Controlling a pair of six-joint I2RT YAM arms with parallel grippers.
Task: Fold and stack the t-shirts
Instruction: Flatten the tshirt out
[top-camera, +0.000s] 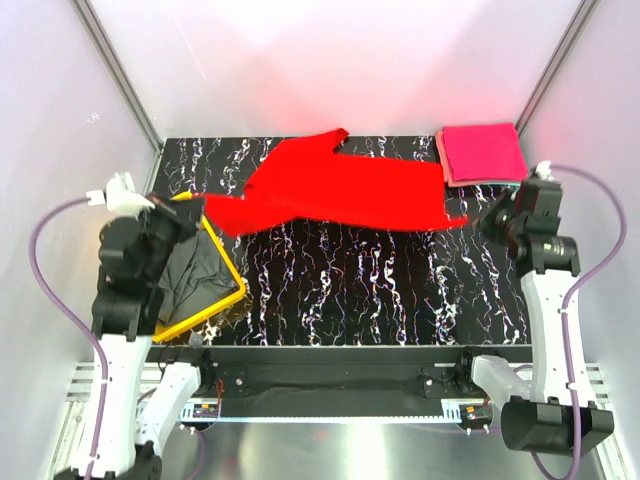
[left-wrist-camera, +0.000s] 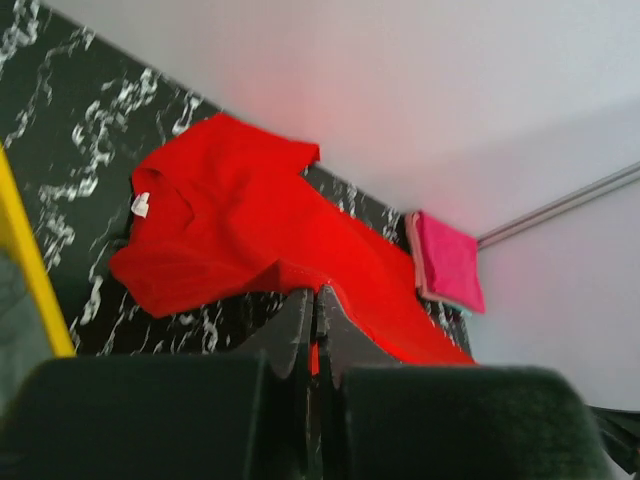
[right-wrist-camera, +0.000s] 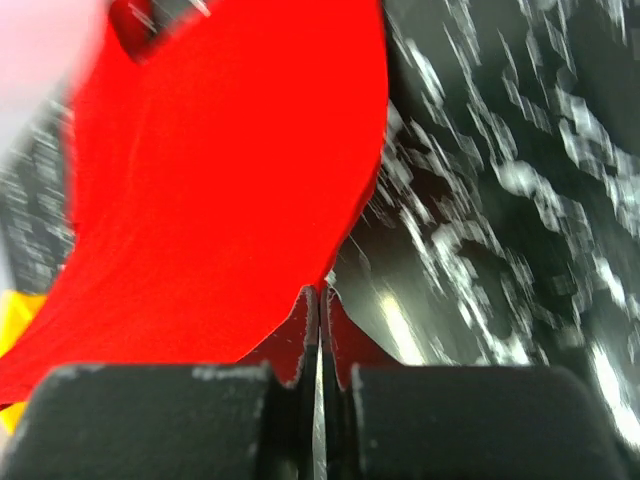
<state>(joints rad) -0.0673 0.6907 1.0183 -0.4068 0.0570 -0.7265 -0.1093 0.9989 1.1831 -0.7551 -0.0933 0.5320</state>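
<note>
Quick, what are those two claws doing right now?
The left gripper is shut, pinching one end of the red t-shirt.
The right gripper is shut, pinching its other end.

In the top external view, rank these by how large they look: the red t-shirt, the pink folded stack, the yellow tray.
1. red t-shirt, spread out, clearly largest.
2. yellow tray, partly hidden under the left arm, yet looks bigger than the next.
3. pink folded stack, smallest.
</note>
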